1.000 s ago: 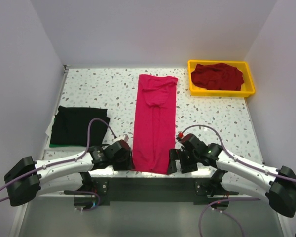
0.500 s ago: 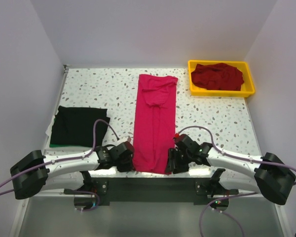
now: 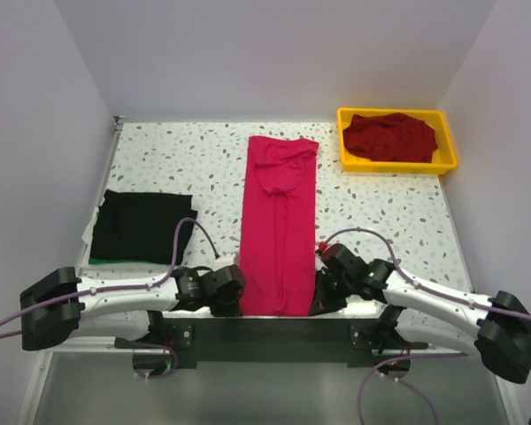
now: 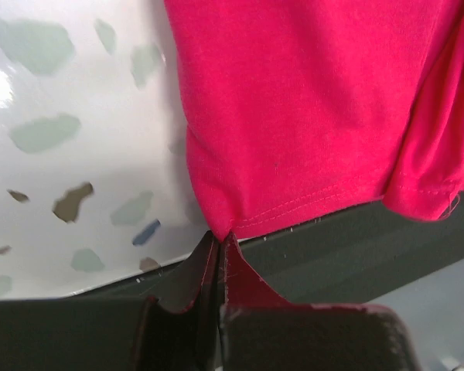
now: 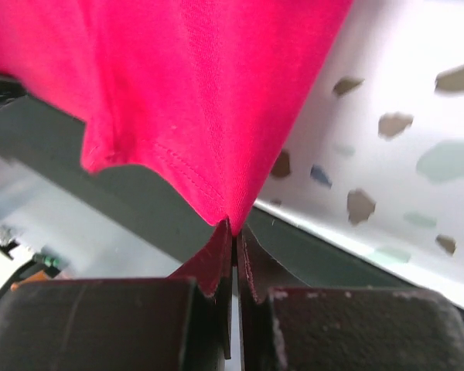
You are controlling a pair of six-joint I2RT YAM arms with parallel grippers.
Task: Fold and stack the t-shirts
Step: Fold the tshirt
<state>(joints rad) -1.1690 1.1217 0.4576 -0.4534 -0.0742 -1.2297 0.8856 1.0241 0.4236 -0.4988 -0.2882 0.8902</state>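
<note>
The pink-red t-shirt (image 3: 279, 226) lies as a long narrow strip down the middle of the speckled table, its hem hanging at the near edge. My left gripper (image 3: 239, 304) is shut on the hem's left corner (image 4: 216, 224). On the other side, my right gripper (image 3: 314, 304) pinches the hem's right corner (image 5: 228, 212), jaws shut on the fabric. A folded black t-shirt (image 3: 142, 226) rests flat at the left. The dark maroon t-shirt (image 3: 389, 135) sits crumpled in the yellow tray (image 3: 345, 159) at the back right.
White walls close in the table on the left, right and back. The dark metal frame (image 3: 265, 341) with the arm bases runs along the near edge. The table (image 3: 195, 168) shows speckled surface between the shirts.
Both grippers were already at the near corners of the pink-red shirt's hem and shut on them. The hem is now spread a little wider along the table edge.
</note>
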